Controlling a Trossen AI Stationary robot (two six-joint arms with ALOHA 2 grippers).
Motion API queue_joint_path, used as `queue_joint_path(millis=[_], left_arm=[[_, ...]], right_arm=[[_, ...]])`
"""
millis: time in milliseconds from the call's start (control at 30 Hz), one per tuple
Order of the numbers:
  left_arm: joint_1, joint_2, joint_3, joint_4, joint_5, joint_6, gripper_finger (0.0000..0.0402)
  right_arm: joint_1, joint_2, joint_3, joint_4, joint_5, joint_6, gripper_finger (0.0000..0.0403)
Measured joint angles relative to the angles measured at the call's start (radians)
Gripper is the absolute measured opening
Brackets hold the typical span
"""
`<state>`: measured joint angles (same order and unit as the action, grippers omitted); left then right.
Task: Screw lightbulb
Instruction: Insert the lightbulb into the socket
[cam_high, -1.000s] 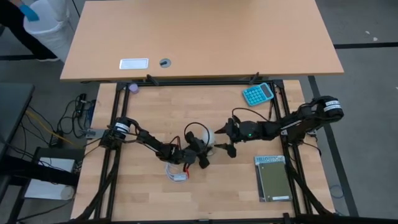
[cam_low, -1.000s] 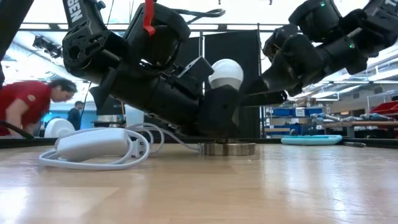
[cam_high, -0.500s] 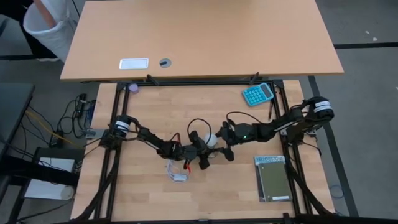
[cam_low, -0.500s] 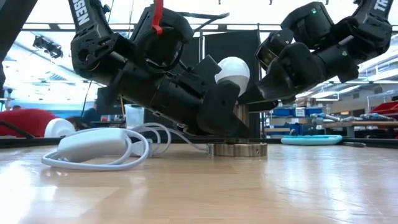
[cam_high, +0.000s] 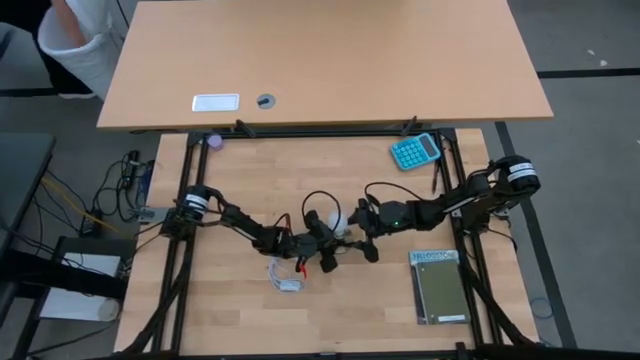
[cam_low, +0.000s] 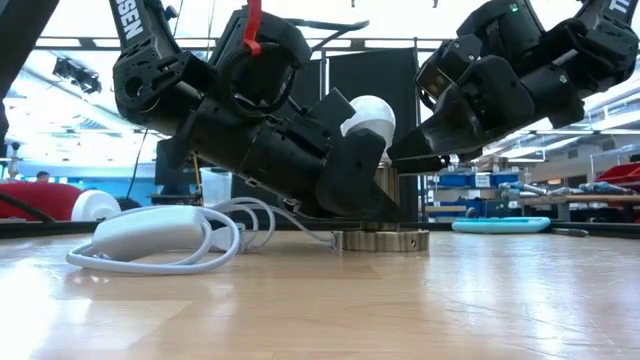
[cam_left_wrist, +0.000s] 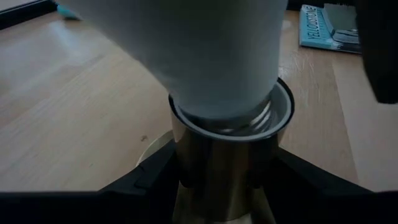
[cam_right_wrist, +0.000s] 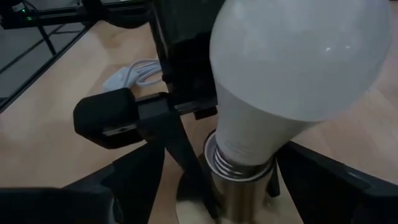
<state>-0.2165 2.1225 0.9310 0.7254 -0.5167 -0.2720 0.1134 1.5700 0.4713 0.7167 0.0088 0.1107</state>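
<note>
The white lightbulb (cam_high: 340, 222) (cam_right_wrist: 292, 62) sits tilted, its screw base (cam_right_wrist: 239, 158) in the mouth of a metal socket tube (cam_left_wrist: 221, 155). The socket stands on its round base disc (cam_low: 380, 240) on the wooden table. My left gripper (cam_high: 328, 250) (cam_left_wrist: 221, 186) reaches in from the table's left and is shut on the socket tube below the bulb. My right gripper (cam_high: 362, 233) (cam_right_wrist: 242, 186) comes from the table's right and is open. Its fingers stand on either side of the bulb's neck and socket mouth, with a gap showing. My left gripper pinches the socket's metal tube (cam_left_wrist: 214, 177) between its two fingers (cam_left_wrist: 149, 180), just below the tube's mouth. The fingers come from the table's left, slanting a little downward. The socket stands upright with its base disc on the table.
A coiled white cable with its adapter (cam_low: 160, 232) (cam_high: 285, 278) lies just near-left of the socket. A teal calculator (cam_high: 414, 151) lies at the far right and a green book (cam_high: 438, 290) at the near right. A larger table (cam_high: 320, 60) stands beyond the far edge.
My right gripper has moved toward the table's near edge and a little down, closing in on the bulb. My left gripper has turned slightly while keeping its hold, and the socket with the bulb has shifted a little with it.
</note>
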Motion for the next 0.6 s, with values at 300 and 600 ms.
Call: queue_joint_path(millis=[300,600], left_arm=[[0.000,0.001,0.000,-0.006,-0.002,-0.001,0.0206],[0.000,0.001,-0.001,-0.005,-0.004,-0.002,0.0206]], right_arm=[[0.024,-0.002,0.000,-0.037,0.032,0.000,0.0309],[0.077,-0.020,0.000,-0.105,0.160,0.042,0.0309]])
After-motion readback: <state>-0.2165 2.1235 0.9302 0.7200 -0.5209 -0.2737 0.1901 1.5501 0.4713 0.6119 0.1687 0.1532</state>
